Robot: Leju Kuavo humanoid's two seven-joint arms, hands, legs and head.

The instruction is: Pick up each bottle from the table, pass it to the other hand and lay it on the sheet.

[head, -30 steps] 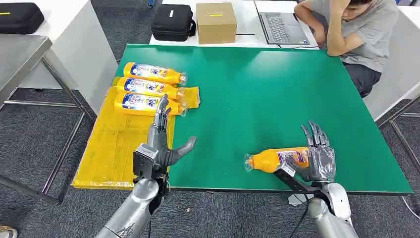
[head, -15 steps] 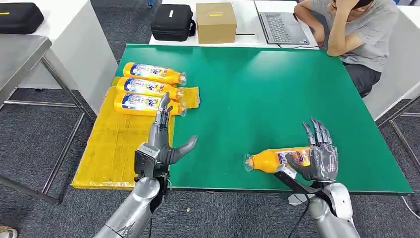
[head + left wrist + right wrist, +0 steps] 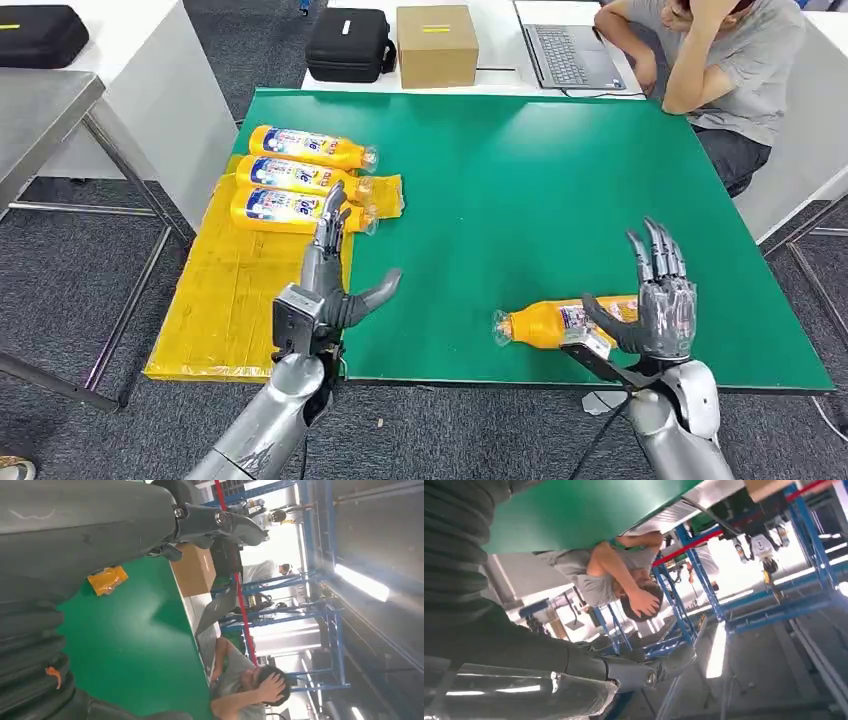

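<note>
orange bottle (image 3: 548, 323), yellow sheet (image 3: 225, 300), green table (image 3: 520, 200), black case (image 3: 348, 45)

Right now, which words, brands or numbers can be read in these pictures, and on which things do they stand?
None can be read.
Three bottles on the yellow sheet: blue labels, print blurred.
Bottle near the right hand: label too small.
Cardboard box: yellow strip, no legible text.

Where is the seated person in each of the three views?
Head view: person at top right, beyond the green table.
Left wrist view: person beside the green table edge, hand on head.
Right wrist view: person next to the green table edge.
Shared landmark: the green table.
</note>
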